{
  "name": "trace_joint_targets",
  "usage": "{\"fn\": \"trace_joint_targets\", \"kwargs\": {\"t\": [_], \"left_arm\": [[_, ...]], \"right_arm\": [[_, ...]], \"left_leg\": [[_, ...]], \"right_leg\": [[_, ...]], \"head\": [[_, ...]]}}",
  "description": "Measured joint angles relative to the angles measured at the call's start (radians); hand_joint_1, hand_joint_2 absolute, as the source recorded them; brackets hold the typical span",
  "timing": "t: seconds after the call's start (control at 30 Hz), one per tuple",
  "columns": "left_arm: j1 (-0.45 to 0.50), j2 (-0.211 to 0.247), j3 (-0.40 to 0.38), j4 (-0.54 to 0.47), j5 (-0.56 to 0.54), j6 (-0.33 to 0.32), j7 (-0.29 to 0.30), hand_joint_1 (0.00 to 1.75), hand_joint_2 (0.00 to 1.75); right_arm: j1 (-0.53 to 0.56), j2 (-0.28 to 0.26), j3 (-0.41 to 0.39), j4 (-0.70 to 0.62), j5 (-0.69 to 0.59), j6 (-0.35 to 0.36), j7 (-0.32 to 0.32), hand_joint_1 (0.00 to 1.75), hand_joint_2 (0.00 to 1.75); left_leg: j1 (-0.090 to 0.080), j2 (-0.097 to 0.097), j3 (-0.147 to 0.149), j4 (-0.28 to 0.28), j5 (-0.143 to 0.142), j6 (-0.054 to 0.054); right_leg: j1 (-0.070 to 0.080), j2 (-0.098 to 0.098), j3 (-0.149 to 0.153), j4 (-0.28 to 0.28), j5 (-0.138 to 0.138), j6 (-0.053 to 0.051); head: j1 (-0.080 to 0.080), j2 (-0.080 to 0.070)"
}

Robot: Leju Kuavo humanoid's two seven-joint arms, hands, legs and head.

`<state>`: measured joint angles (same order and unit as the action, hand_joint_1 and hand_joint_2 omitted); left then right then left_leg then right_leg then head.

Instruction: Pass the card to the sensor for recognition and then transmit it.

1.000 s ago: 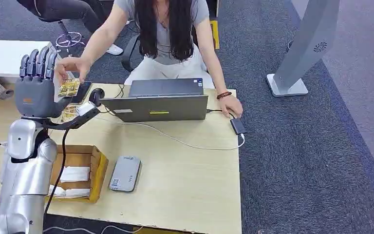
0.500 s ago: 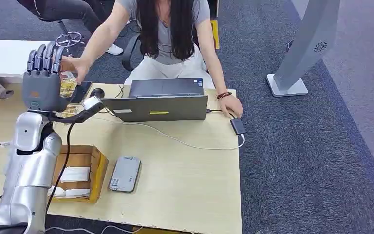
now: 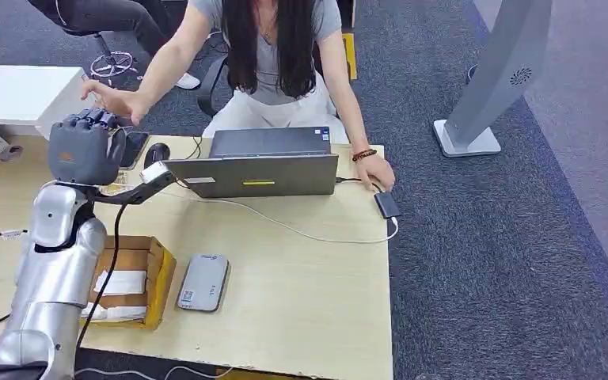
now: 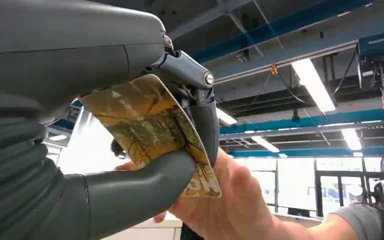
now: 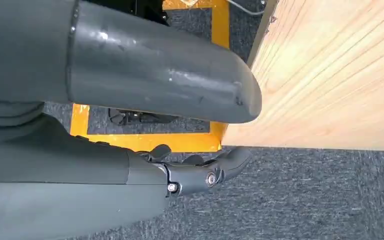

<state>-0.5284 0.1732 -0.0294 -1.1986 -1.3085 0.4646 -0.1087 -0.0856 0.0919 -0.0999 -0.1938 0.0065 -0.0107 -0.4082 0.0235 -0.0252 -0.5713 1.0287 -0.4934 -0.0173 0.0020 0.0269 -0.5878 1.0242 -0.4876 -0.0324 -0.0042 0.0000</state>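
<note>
A: State of my left hand [image 4: 130, 150]?
B: Thumb and fingers pinch the card [image 4: 152, 130]; a person's hand [image 4: 230, 200] is open just behind it.
A: My right hand [image 5: 130, 125]?
B: Beside the table [image 5: 340, 75], holding nothing, fingers apart.

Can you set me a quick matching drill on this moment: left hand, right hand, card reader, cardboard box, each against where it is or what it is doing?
Column one:
1. left hand
2. right hand
3. grey card reader
4. cardboard box

Column two:
A. flat on the wooden table, beside the box
B. holds white packets
C. grips a gold patterned card in front of a person's open hand
D. hangs by the table edge, holding nothing

Pairs: 1-C, 2-D, 3-A, 4-B
</note>
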Motion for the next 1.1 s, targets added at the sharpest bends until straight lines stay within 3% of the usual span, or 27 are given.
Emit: {"fn": "trace_joint_targets", "kwargs": {"t": [1.1], "left_arm": [[0.027,-0.005,-0.006,-0.01,0.013,0.015,-0.022,1.75,1.75]], "right_arm": [[0.006,0.0,-0.002,0.0,0.005,-0.003,-0.008,0.0,0.0]], "left_leg": [[0.0,0.0,0.0,0.0,0.0,0.0]], "right_leg": [[0.0,0.0,0.0,0.0,0.0,0.0]], "head": [[0.0,0.0]]}}
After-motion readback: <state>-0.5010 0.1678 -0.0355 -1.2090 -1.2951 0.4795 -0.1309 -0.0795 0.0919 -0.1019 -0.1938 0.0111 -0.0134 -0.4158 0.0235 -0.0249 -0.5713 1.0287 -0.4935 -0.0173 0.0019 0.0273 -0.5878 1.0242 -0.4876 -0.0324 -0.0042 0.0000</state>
